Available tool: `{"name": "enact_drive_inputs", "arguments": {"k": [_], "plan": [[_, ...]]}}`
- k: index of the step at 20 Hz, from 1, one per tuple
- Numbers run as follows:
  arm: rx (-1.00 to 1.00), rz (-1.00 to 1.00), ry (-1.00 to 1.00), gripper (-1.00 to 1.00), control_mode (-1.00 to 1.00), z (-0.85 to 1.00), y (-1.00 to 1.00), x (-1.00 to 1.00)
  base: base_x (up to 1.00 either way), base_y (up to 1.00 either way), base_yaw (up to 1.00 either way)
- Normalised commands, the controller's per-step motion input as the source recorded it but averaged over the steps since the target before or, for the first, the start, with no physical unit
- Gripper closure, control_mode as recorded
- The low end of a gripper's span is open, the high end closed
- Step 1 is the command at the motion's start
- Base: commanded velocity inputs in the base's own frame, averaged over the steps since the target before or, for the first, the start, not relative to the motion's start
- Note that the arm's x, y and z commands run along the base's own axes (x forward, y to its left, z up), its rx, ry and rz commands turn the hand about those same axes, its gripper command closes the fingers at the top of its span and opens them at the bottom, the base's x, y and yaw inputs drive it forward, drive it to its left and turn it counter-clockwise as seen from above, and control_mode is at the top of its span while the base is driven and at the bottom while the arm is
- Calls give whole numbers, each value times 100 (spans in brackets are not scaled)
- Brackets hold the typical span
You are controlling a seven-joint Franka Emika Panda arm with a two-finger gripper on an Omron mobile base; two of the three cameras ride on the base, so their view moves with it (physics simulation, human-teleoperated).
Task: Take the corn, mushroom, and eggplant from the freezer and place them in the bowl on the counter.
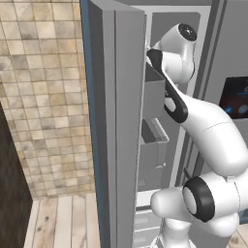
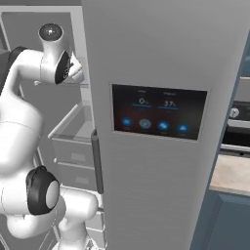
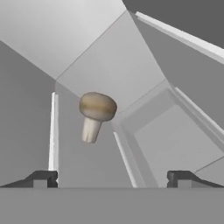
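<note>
The tall grey freezer stands with its narrow door swung wide, and the white arm reaches deep inside it, which is why the hand is only partly in sight in the right base view. In the hand view the small tan-capped mushroom with a pale stem lies on a grey inner shelf of the freezer, beside a raised white rail and to one side of a recessed grey bin. It sits ahead of the gripper, a little off centre toward one of the fingers. The fingers are spread about as wide as they go and hold nothing; the mushroom lies well apart from both tips. That wide spread suits an approach, leaving room to straddle the rounded cap. Judging from this, the step in hand is lining up on the mushroom before closing. Outside the freezer, past its dark display panel, a corner of beige marbled desk shows.
</note>
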Motion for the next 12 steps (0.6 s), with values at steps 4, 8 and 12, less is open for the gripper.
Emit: {"name": "enact_drive_inputs", "arguments": {"k": [4,8,12], "plan": [[9,0,9,-100,-100,-27,83,-28,0,0,0],[11,0,6,-100,-100,-15,75,-16,0,0,0],[-2,-4,3,-100,-100,32,2,0,0,0,0]]}}
